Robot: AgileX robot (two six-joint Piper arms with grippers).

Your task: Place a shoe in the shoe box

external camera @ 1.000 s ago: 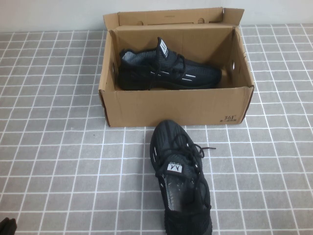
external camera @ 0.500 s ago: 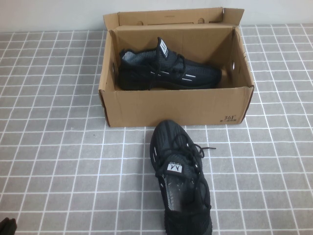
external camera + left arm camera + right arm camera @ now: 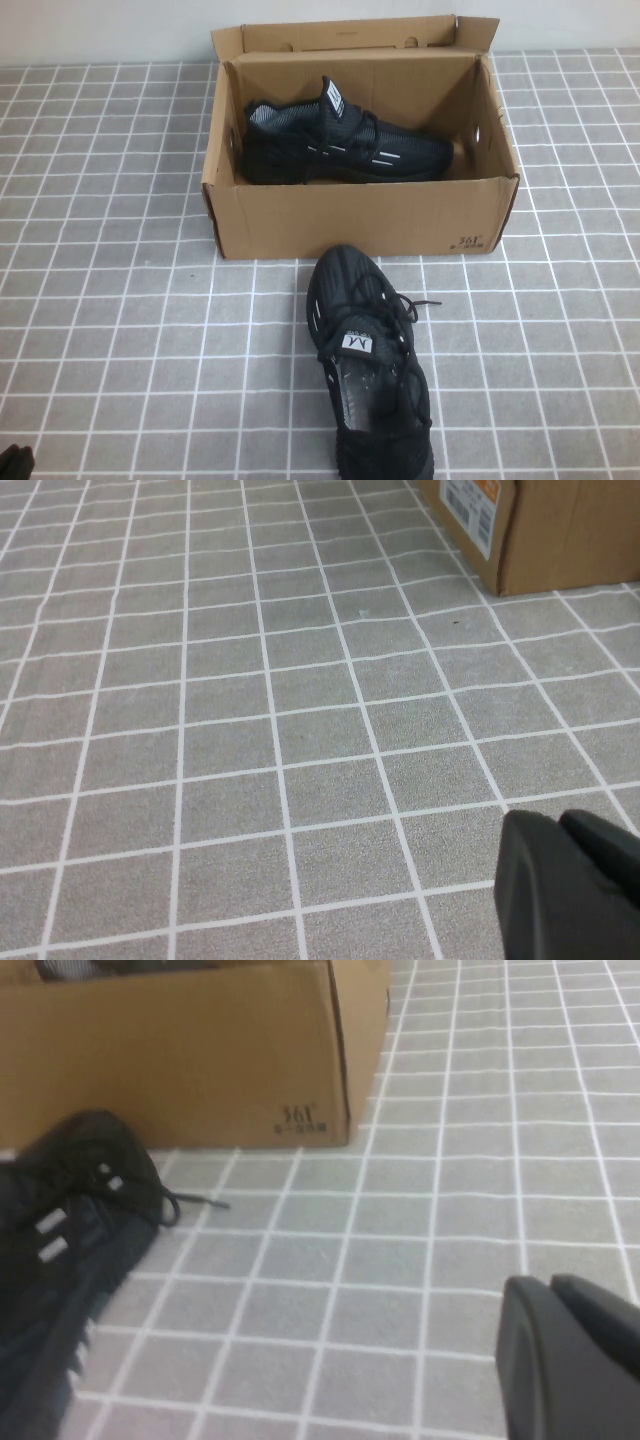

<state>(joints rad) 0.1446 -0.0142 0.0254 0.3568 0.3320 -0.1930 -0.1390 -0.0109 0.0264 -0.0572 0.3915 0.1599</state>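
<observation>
The shoe [image 3: 370, 360], a black mesh sneaker with a white "M" tongue label, lies on the table just in front of the shoe box [image 3: 360, 218], toe toward it. It also shows in the right wrist view [image 3: 70, 1230], with the box [image 3: 200, 1060] behind it. The open brown box holds the black pair-mate [image 3: 345, 145], lying on its side. My left gripper [image 3: 555, 822] is shut and empty, low at the near left, far from the shoe. Its dark tip shows in the high view [image 3: 15, 462]. My right gripper [image 3: 545, 1285] is shut and empty, to the right of the shoe.
The table is covered by a grey cloth with a white grid [image 3: 120, 300]. The box's lid flap [image 3: 350, 35] stands up at the back. A box corner with an orange label [image 3: 475, 505] shows in the left wrist view.
</observation>
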